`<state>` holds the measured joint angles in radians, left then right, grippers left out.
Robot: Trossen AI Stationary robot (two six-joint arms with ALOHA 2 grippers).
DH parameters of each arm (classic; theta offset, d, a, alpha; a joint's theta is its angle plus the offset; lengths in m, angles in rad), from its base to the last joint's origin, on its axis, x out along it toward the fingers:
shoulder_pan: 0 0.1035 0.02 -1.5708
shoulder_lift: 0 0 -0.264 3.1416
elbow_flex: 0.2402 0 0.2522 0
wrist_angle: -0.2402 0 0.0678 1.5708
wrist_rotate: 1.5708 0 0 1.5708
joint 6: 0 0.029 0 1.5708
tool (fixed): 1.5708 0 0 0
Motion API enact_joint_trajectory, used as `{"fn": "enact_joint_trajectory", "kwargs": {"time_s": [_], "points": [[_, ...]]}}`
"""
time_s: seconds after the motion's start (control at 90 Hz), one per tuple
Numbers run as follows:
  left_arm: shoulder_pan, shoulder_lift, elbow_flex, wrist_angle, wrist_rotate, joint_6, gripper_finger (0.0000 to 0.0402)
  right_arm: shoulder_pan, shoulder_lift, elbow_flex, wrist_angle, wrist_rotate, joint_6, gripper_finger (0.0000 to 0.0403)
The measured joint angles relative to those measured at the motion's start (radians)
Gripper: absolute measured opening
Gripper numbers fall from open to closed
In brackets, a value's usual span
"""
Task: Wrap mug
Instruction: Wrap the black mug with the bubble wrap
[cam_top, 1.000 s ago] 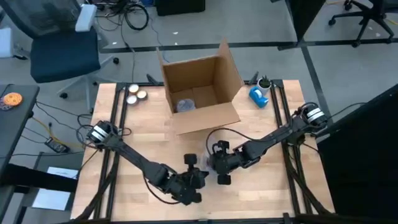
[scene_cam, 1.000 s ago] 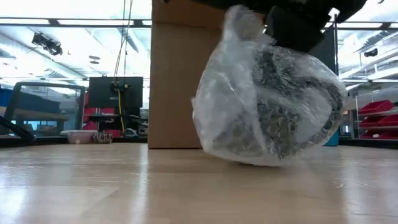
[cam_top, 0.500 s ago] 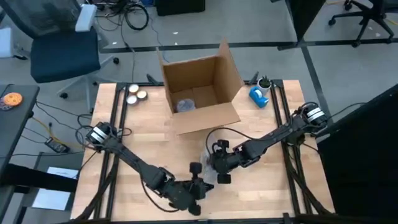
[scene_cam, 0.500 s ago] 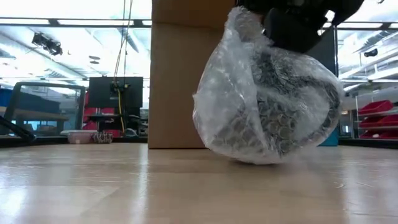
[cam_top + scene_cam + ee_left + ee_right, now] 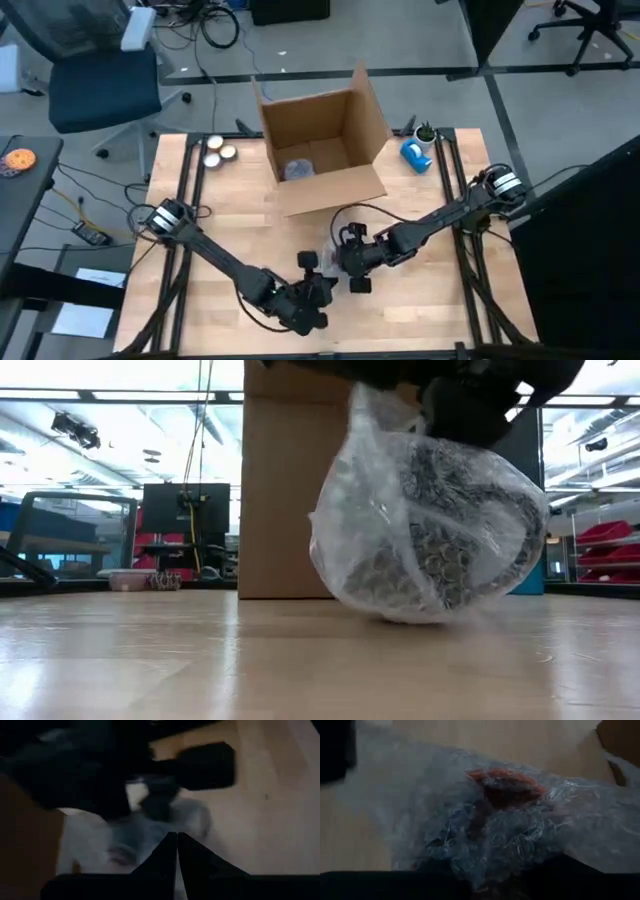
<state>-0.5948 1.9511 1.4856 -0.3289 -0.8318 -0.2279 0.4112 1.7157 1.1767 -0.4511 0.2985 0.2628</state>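
mug [image 5: 440, 525] inside bubble wrap [image 5: 345, 550]

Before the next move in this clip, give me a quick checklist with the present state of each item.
1. Mug covered by bubble wrap: ok.
2. Bundle resting on the table: ok, low view shows contact.
3. Right gripper at the bundle: ok; grip cannot tell.
4. Left gripper fingers shut: ok; whether they pinch wrap, cannot tell.
5. Cardboard box open behind the bundle: ok.
6. Wrap sealed: cannot tell.
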Motion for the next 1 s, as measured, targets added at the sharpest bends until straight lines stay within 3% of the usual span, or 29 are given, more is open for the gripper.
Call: {"fn": "enact_joint_trajectory", "kwargs": {"time_s": [0.189, 0.756, 1.0], "points": [[0.016, 0.004, -0.003, -0.131, 0.002, -0.090, 0.0000, 0.014, 0.000, 0.000, 0.000, 0.000, -0.025, 0.0131], [0.019, 0.004, -0.003, -0.192, 0.002, -0.117, 0.0000, 0.015, -0.123, 0.000, -0.025, -0.005, -0.022, 0.0185], [0.019, 0.004, -0.003, -0.261, -0.011, -0.146, 0.0000, 0.019, -0.164, 0.000, 0.111, 0.015, -0.003, 0.0178]]}}
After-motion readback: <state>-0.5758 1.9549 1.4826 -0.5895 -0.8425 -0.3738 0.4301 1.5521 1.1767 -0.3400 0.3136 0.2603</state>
